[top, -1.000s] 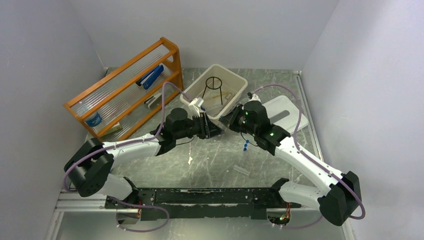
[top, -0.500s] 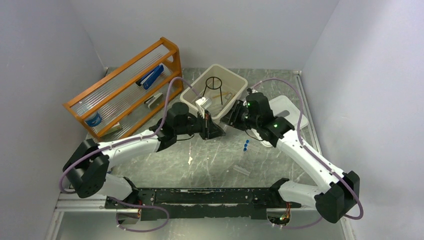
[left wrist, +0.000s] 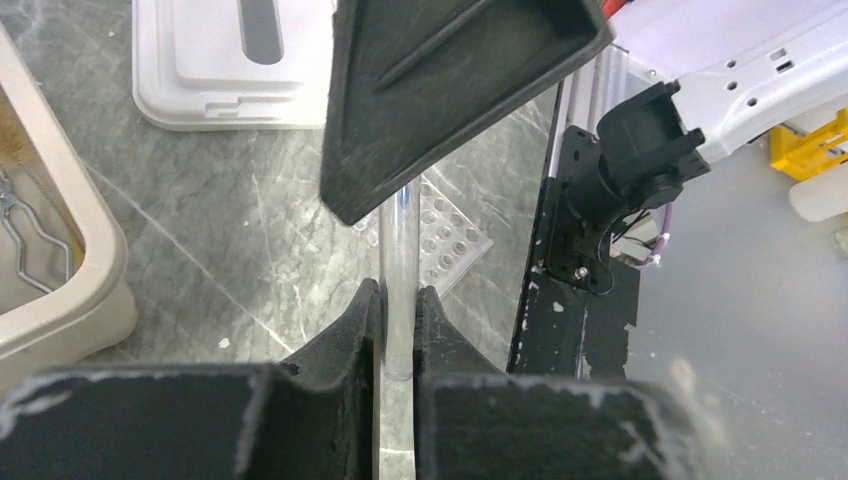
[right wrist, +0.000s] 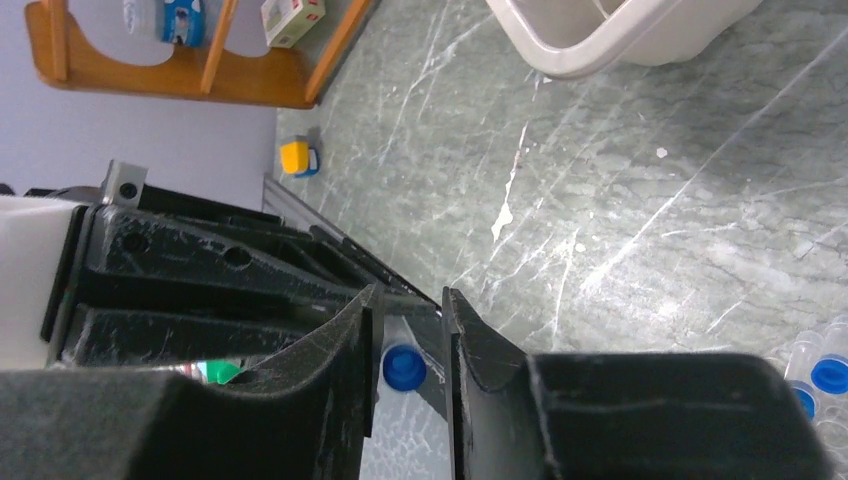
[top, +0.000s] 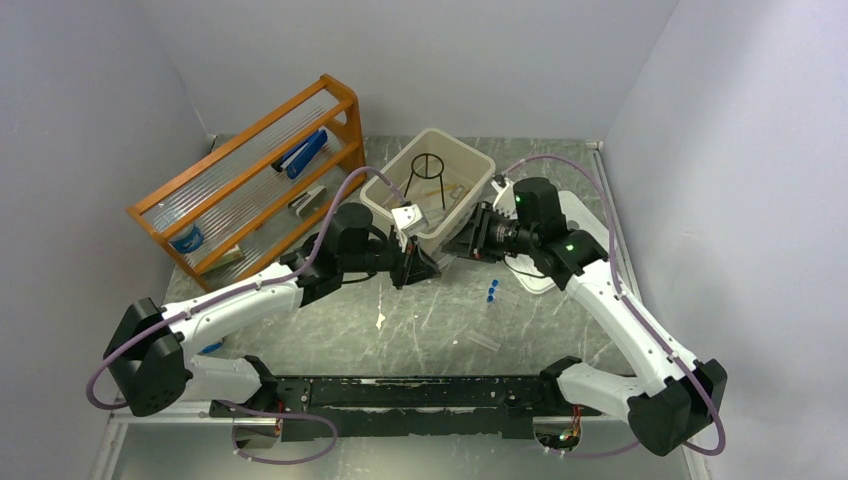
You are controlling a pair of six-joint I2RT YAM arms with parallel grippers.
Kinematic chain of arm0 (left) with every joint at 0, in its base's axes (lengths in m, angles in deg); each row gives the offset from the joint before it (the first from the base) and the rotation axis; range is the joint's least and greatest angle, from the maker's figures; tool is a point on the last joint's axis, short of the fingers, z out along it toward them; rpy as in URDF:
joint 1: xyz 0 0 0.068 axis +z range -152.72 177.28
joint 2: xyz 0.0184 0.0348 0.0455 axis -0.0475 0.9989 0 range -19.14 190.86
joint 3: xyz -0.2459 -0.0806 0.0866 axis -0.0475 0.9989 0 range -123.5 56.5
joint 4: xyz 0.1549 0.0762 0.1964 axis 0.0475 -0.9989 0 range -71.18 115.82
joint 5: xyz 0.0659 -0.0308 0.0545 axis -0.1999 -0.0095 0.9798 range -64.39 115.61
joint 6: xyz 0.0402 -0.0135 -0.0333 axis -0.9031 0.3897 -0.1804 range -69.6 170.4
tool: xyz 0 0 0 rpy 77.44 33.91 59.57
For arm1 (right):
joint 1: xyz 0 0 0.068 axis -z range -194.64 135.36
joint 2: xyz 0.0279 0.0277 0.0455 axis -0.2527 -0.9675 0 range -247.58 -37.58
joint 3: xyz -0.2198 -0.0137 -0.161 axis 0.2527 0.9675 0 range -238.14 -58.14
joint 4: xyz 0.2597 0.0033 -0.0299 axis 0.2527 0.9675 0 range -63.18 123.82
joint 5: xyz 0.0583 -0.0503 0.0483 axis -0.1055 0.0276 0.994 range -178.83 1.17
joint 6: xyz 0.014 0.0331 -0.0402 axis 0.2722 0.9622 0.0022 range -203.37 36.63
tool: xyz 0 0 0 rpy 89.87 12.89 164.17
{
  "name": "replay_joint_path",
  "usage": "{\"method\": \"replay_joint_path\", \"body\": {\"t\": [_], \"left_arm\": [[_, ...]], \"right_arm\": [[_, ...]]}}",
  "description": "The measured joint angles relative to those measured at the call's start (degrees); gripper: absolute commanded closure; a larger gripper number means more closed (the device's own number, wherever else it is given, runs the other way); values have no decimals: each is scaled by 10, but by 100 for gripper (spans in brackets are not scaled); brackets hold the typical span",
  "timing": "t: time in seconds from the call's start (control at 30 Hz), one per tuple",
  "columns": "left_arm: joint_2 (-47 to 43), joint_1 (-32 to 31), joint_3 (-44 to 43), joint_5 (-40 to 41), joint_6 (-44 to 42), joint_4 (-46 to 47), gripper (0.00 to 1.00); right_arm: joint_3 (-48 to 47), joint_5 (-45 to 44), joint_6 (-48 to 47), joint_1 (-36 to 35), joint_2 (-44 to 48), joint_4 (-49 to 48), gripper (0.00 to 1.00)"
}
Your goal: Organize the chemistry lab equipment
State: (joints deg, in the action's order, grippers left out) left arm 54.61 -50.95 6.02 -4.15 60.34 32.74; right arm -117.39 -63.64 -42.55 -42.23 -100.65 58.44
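My left gripper [top: 424, 268] is shut on a small clear vial [left wrist: 399, 262], held just in front of the beige tub's near corner. In the left wrist view the vial sticks out past the jaws [left wrist: 398, 298] and runs under a finger of the right gripper [left wrist: 450, 90]. My right gripper [top: 463, 245] faces the left one tip to tip. Its jaws [right wrist: 410, 305] stand slightly apart on either side of the vial's blue cap [right wrist: 404, 367], with a gap on one side. Other blue-capped vials [top: 492, 291] lie on the table. The black ring tripod [top: 430, 170] stands in the tub.
The beige tub [top: 478, 160] is behind the grippers and its white lid [top: 572, 215] lies to its right. The orange rack [top: 250, 175] stands at the back left. A clear perforated tray [left wrist: 447, 238] lies on the table below the vial.
The right wrist has risen a little and tilted, its gripper still pointing left at the left gripper. The left elbow has swung out to the left. The two grippers have stayed tip to tip.
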Motion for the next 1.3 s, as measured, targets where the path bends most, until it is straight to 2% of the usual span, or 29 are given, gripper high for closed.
{"method": "replay_joint_path", "body": {"t": [0.2,0.5,0.53,0.63,0.73,0.8,0.87,1.1,1.17,1.3], "left_arm": [[-4,2,-2,8,-17,-13,95],[-7,5,-5,15,-26,-25,94],[-7,5,-5,15,-26,-25,91],[-7,5,-5,15,-26,-25,65],[-7,5,-5,27,-23,-28,45],[-7,5,-9,49,-18,-36,34],[-7,5,-18,84,-12,-50,30],[-37,6,-34,228,19,-101,25],[-52,7,-35,271,34,-116,24],[-72,25,-54,362,68,-161,23]], "right_arm": [[-5,44,-13,18,4,12,71],[-5,85,-19,28,3,21,85],[-5,85,-20,28,3,21,85],[-5,85,-22,28,2,21,86],[-5,76,-28,28,2,25,86],[-6,49,-39,29,2,35,86],[-10,8,-55,30,2,56,87],[-15,-174,-82,17,16,124,87],[-15,-228,-71,-14,27,136,88],[-22,-351,-28,-133,29,168,89]]}}
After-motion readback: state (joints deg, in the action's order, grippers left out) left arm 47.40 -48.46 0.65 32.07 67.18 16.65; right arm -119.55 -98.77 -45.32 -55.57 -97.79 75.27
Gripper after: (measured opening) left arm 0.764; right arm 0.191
